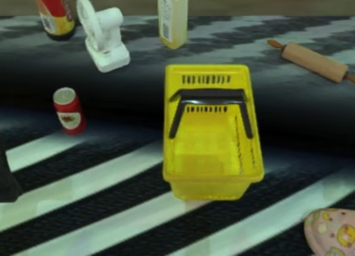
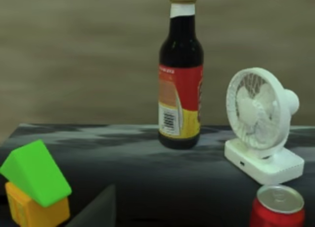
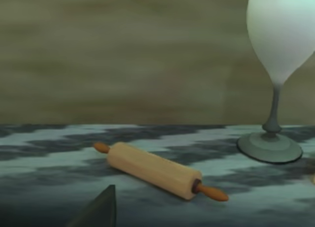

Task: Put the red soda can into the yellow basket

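The red soda can (image 1: 68, 110) stands upright on the striped cloth at the left of the table, with a silver top and a white label patch. In the left wrist view the can (image 2: 276, 210) sits close by, just in front of the white fan. The yellow basket (image 1: 206, 71) rests in the middle of the table, well to the right of the can, its dark handles folded across the open top and its inside bare. My left arm (image 1: 6, 178) shows as a dark shape at the left edge, nearer than the can. My right arm is outside the top view.
A red-and-yellow labelled bottle (image 1: 54, 11), a white desk fan (image 1: 102, 36) and a cream carton (image 1: 172, 17) stand along the back. A rolling pin (image 1: 313, 61) lies back right. A pink object (image 1: 333, 234) sits front right. A green-roofed block (image 2: 32, 187) and a white goblet (image 3: 278, 79) show only in the wrist views.
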Available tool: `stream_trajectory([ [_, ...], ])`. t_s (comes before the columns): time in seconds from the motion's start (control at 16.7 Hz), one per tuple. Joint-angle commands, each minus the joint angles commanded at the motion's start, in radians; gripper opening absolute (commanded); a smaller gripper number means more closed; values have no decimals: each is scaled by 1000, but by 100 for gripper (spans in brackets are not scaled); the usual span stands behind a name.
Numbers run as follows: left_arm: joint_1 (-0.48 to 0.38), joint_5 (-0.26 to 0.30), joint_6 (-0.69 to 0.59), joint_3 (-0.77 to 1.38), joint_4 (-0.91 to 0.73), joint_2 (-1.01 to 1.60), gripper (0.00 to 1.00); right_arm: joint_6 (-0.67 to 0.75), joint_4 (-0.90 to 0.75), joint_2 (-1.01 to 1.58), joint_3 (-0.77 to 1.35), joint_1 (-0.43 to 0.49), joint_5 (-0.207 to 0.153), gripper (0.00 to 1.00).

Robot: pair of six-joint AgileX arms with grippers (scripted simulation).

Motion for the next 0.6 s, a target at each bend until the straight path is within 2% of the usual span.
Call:
stream_trajectory([
  [0.3, -9, 3, 23, 61, -42, 62, 100, 0, 0, 0, 0, 0, 0, 100],
  [0.6, -38, 6, 127, 347, -235, 374, 100, 0, 0, 0, 0, 0, 0, 100],
])
